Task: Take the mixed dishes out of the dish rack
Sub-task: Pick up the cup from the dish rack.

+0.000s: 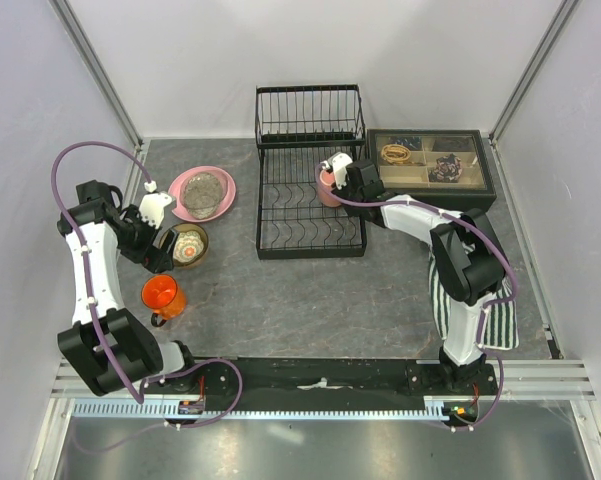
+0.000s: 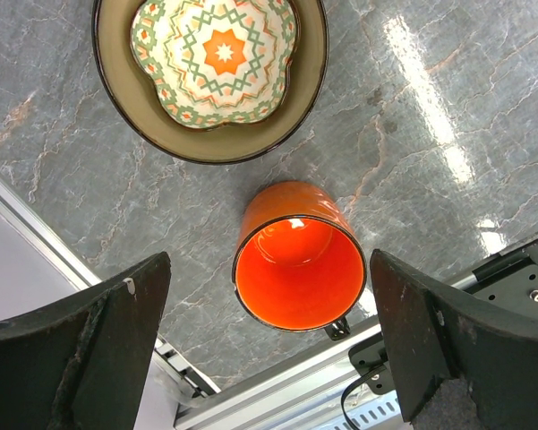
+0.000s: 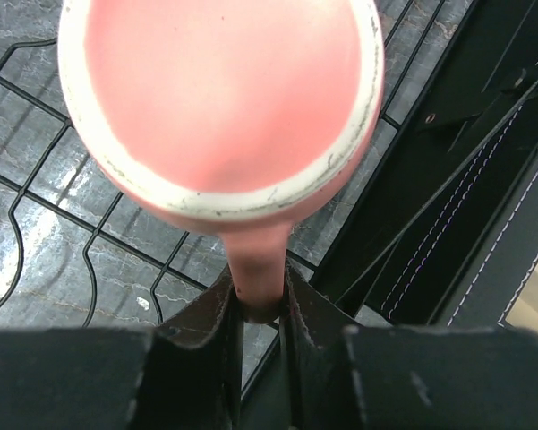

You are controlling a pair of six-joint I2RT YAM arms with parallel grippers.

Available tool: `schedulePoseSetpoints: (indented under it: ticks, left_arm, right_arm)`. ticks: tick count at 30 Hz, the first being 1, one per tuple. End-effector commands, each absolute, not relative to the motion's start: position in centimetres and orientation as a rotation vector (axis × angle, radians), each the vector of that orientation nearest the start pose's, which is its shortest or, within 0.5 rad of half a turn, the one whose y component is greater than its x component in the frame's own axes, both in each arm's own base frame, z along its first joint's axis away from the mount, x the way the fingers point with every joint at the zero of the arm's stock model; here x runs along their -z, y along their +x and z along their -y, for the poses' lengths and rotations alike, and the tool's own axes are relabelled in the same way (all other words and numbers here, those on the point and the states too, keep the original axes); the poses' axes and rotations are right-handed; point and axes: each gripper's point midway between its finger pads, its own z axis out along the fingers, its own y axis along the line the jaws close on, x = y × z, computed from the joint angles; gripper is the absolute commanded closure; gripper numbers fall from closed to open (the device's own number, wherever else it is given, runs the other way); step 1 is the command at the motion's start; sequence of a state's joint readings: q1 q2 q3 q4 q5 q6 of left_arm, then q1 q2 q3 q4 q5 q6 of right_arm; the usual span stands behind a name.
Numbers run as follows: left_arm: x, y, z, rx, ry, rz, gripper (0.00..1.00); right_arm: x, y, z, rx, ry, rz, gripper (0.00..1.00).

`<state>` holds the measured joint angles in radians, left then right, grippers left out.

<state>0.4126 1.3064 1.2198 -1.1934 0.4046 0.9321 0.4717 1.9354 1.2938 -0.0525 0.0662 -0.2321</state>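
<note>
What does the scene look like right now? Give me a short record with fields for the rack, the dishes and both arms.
Rack: black wire dish rack, only the pink ceramic mug in its lower basket
Right fingers: shut on the pink mug's handle
Left fingers: open, above the glossy orange mug
Out of rack, to its left: orange mug, brown bowl with patterned inside, grey speckled plate lying on pink plate

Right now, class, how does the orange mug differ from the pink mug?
The orange mug stands on the table, outside the dish rack; the pink mug is in the rack's lower basket. The orange mug is free beneath the open left gripper; the pink mug's handle is pinched by the right gripper. The orange mug stands upright, mouth up; the pink mug is upside down.
</note>
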Motion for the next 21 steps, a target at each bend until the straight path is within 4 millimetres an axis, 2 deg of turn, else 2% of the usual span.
schedulePoseSetpoints:
  ticks: [1, 6, 12, 13, 15, 16, 21]
  left_arm:
    - [-16.8, 24.9, -5.6, 0.216, 0.744, -2.485, 0.02]
    - [-16.8, 25.0, -5.4, 0.232, 0.746, -2.478, 0.02]
    - [-17.8, 25.3, -4.5, 0.261, 0.752, -2.421, 0.02]
    - [-18.0, 25.4, -4.2, 0.275, 0.759, -2.399, 0.02]
    - [-18.5, 25.4, -3.7, 0.288, 0.768, -2.369, 0.02]
    - [-18.8, 25.5, -3.3, 0.306, 0.769, -2.349, 0.02]
    - [-19.7, 26.0, -1.6, 0.391, 0.778, -2.283, 0.03]
  right_arm:
    - [-7.5, 46.1, -22.4, -0.097, -0.773, -2.118, 0.94]
    - [-8.7, 45.2, -22.8, -0.151, -0.754, -2.119, 1.0]
    - [-12.2, 43.6, -24.5, -0.298, -0.757, -2.078, 1.0]
    - [-13.4, 43.2, -25.0, -0.343, -0.767, -2.054, 1.0]
    - [-14.5, 42.7, -25.3, -0.382, -0.769, -2.046, 1.0]
    - [-15.8, 42.5, -25.6, -0.407, -0.755, -2.025, 1.0]
    - [-19.8, 41.0, -26.5, -0.518, -0.742, -1.966, 1.0]
